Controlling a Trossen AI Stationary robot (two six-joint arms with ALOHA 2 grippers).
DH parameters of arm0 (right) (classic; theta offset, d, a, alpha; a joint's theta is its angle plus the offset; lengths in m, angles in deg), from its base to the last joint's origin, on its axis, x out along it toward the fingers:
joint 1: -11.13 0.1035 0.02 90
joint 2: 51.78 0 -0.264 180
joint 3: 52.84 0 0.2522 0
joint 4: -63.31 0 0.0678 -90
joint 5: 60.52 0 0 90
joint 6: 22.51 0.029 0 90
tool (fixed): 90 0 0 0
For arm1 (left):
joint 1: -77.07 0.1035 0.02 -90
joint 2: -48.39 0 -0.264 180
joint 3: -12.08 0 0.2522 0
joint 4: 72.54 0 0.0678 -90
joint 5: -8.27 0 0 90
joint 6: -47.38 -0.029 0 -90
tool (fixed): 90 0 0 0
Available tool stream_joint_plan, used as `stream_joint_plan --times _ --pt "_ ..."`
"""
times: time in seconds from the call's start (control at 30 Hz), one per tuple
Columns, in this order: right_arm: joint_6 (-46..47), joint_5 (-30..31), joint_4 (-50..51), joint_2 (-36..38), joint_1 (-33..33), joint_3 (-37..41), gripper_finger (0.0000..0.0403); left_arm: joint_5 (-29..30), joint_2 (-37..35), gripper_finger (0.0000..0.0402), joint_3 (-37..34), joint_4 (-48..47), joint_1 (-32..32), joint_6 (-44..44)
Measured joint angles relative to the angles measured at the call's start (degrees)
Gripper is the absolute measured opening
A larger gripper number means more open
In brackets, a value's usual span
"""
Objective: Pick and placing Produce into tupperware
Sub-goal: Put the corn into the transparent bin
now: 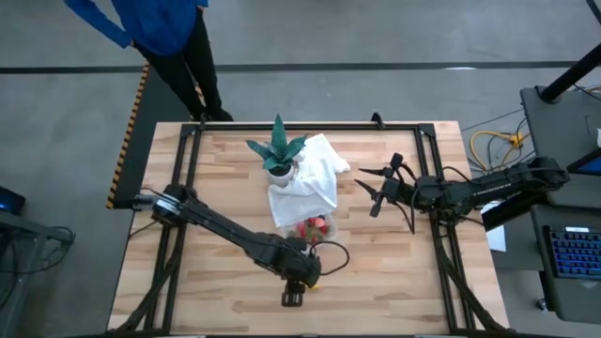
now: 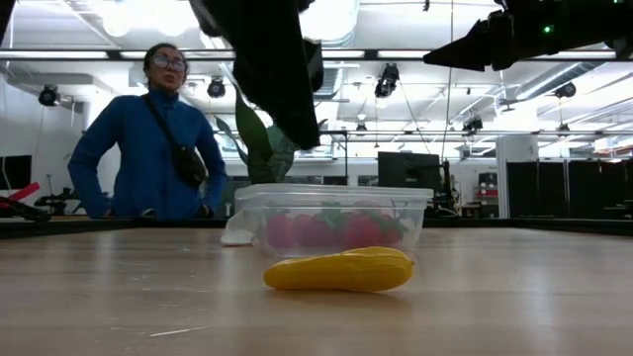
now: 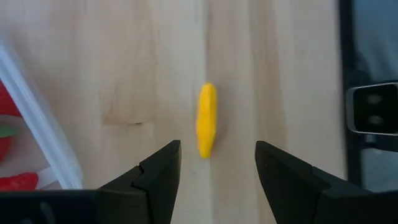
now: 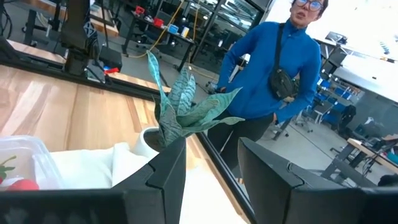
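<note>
The tupperware point(image 1: 315, 229) is a clear box standing on the table and holding red strawberry-like pieces point(image 2: 321, 231). A yellow elongated piece point(image 2: 339, 269) lies on the wood just near of it. My left gripper point(image 3: 217, 163) hangs open high above this yellow piece point(image 3: 206, 120), fingers pointing down and standing on either side of its line. In the high view the left gripper point(image 1: 299, 282) is by the tupperware's near side. My right gripper point(image 1: 373, 192) waits open in the air to the right of the tupperware.
A green spiky plant in a white pot point(image 1: 278, 155) stands on a white cloth point(image 1: 315, 178) just far of the tupperware. A person in blue point(image 2: 153, 138) stands beyond the table's far edge. Bare wood lies to the left, near and right.
</note>
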Motion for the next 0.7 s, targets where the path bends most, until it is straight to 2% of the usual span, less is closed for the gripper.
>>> stream_joint_plan --times 0.3,0.53,0.7 --pt "3.2 0.0 4.8 0.0 0.0 0.1 0.0139 0.8 3.0 0.0191 0.1 0.4 0.0 7.7" --pt "2.1 0.0 5.7 0.0 0.0 0.1 0.0139 1.1 2.9 0.0191 0.2 8.3 -0.5 9.8" --pt "1.7 0.0 5.6 0.0 0.0 0.1 0.0139 2.4 3.1 0.0191 0.0 6.8 -1.0 12.2"
